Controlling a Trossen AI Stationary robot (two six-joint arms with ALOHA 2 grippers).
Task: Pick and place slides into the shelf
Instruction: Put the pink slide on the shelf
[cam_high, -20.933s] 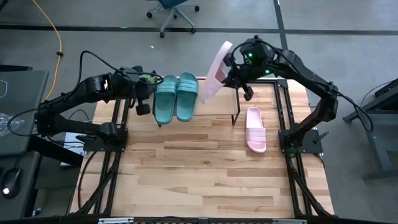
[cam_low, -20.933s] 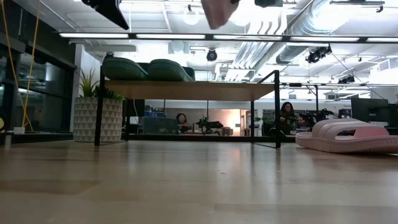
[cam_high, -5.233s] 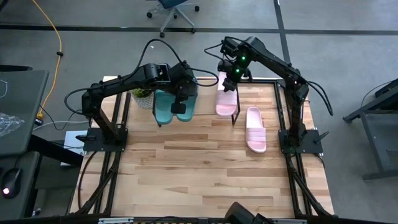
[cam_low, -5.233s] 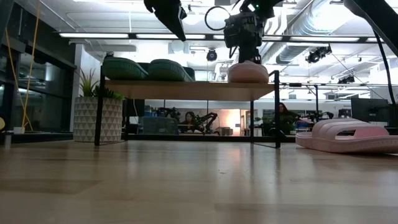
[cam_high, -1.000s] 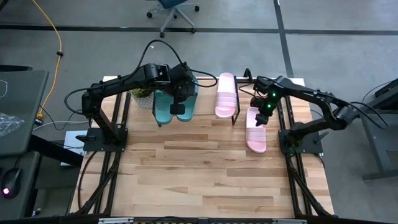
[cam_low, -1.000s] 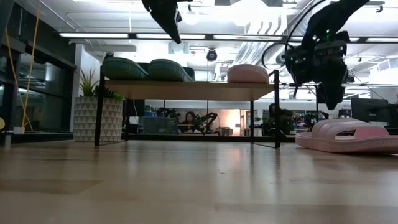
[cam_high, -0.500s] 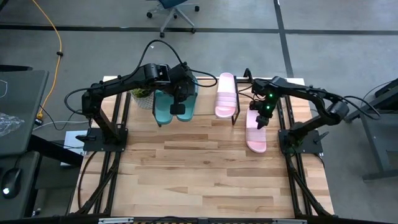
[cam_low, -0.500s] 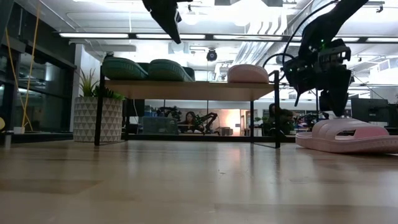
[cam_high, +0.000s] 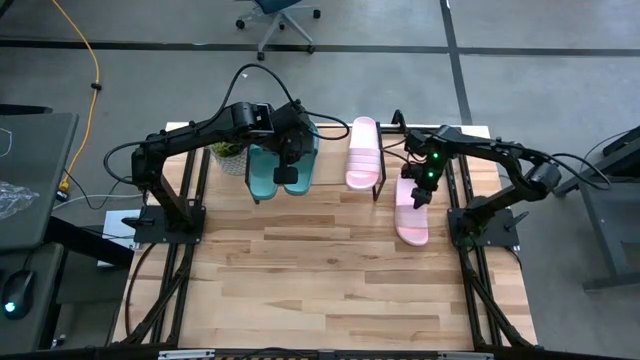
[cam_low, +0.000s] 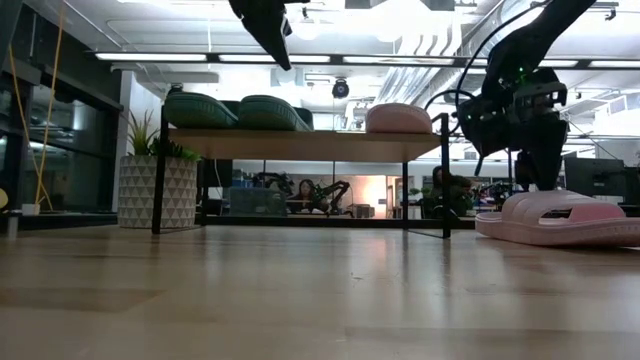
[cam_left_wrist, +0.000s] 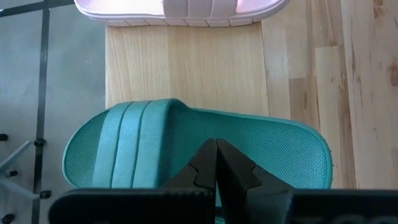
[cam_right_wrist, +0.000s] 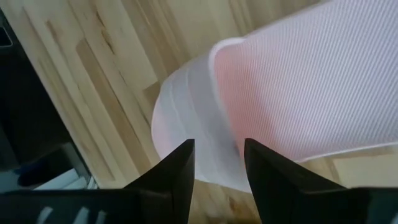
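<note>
We see three ribbed-strap slide sandals on the low shelf (cam_high: 330, 128) with its light wood plank top and thin black metal legs: two dark teal green slides (cam_high: 283, 160) side by side at its left end, and one pale pink slide (cam_high: 362, 152) at its right end. In the low view the same three sit in a row on the plank, the teal green pair on the left and the pink one on the right.

The fourth pale pink slide sandal (cam_high: 411, 210) lies flat on the light butcher-block wooden desk (cam_high: 320, 280), just right of the shelf's right legs and nearer to us than the shelf.

Our right claw (cam_high: 419, 192) is down over the far end of that pink slide on the desk. In its wrist view the two dark fingers (cam_right_wrist: 171, 174) stand part open, above the edge of the slide's ribbed strap without closing on it.

Our left claw (cam_high: 290, 172) hangs above the near end of the teal green pair, its fingers pressed together and holding nothing.

A potted green plant (cam_low: 150, 180) stands on the desk, just left of the shelf.
</note>
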